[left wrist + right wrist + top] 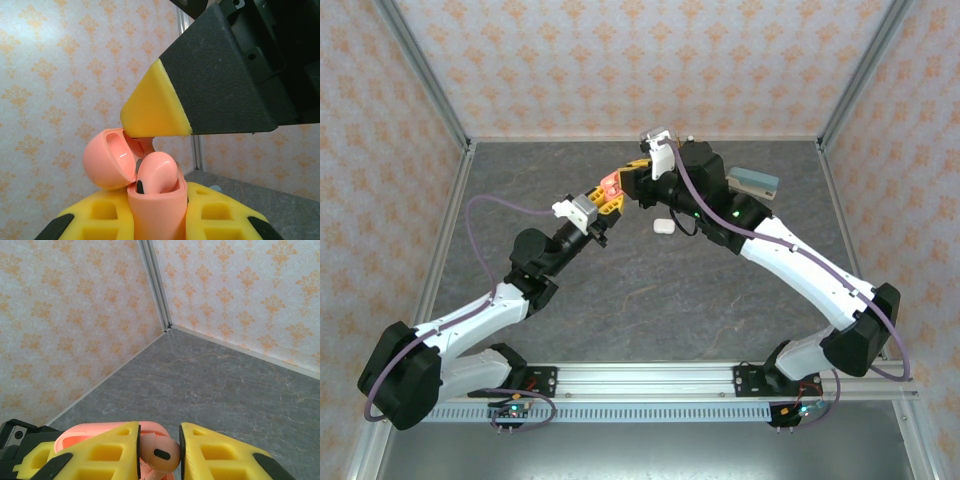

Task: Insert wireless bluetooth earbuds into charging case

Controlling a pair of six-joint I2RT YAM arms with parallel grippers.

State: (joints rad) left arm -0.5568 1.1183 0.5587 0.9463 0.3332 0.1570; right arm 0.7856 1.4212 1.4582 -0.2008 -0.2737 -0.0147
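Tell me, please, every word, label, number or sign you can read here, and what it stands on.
None: the pink charging case, the pink earbud, the white case, the grey-teal box and the patterned wallpaper show no readable words, numbers or logos.

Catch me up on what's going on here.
The left gripper is clamped on an open salmon-pink charging case, with its lid flipped back. The right gripper pinches a pink earbud, which sits partly down in the case's well. A white case lies on the table nearby.
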